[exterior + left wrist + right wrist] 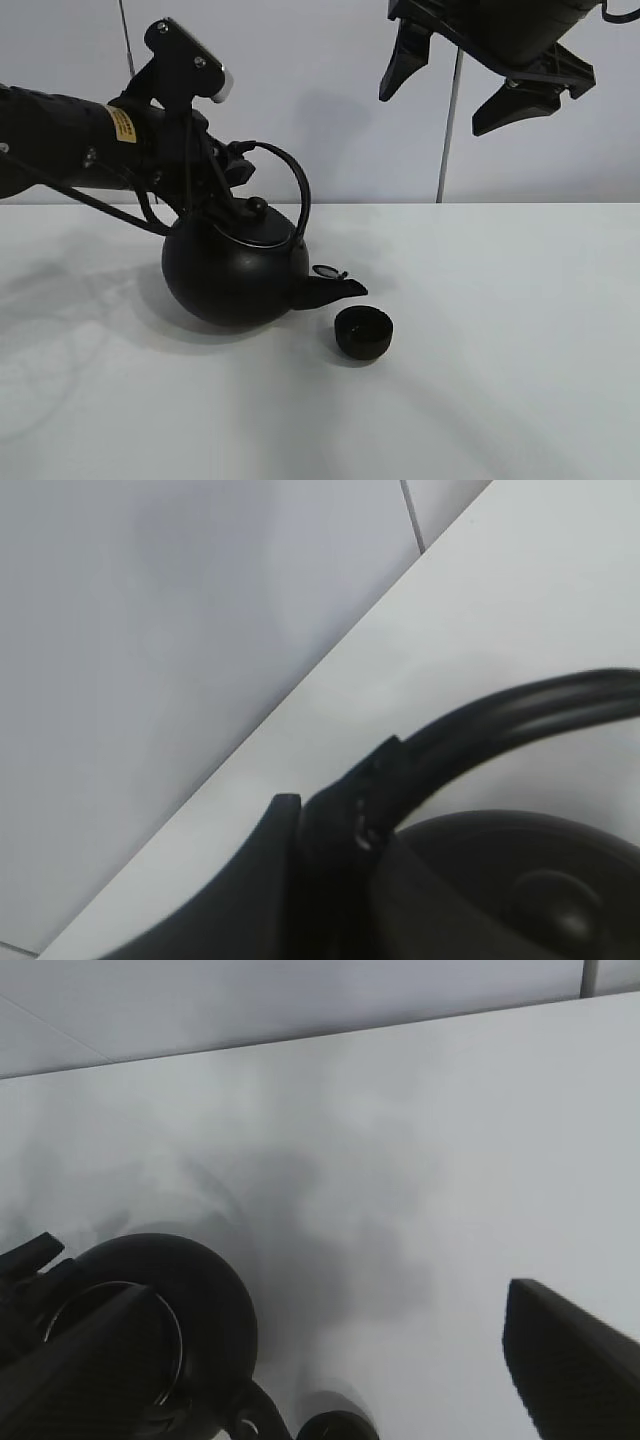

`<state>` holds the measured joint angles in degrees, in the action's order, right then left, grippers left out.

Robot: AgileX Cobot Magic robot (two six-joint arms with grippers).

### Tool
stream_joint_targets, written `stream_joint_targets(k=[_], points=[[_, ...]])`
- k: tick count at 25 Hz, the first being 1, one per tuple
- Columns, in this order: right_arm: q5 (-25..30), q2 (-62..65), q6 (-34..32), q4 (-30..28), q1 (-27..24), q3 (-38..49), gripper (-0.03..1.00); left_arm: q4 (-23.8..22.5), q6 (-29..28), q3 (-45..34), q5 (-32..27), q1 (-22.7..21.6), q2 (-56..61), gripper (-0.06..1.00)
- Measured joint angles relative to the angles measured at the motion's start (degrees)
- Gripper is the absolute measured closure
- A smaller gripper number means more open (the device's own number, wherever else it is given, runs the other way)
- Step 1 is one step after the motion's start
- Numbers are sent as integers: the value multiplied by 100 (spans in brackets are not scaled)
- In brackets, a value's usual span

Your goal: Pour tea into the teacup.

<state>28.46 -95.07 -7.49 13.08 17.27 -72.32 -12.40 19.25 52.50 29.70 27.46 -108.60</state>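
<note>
The small matte-black teacup (362,333) stands on the white table (520,380), just below and right of the spout (330,291) of the big black kettle (232,275). The kettle is tilted with its spout toward the cup. My left gripper (215,198) is shut on the kettle's arched handle (500,718) near its top. High at the back right, my right gripper (460,85) hangs open and holds nothing. In the right wrist view the kettle (170,1300) and the teacup's rim (335,1428) lie far below the open gripper (320,1370). No liquid is visible.
A pale wall (350,100) rises behind the table, with a thin vertical pole (447,150) against it. The left arm (60,140) reaches in from the left edge. White tabletop extends in front of and to the right of the cup.
</note>
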Motion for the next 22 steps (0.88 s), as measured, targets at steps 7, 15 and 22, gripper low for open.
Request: stream_joint_targets(k=[7,15,22], points=[[0,0,0,0,0,0,33,5,23,1,1,18,0,85],[0,0,0,0,0,0,33,5,156,6,2,68,0,85],[0,0,0,0,0,0,33,5,239,12,2,79,0,85]])
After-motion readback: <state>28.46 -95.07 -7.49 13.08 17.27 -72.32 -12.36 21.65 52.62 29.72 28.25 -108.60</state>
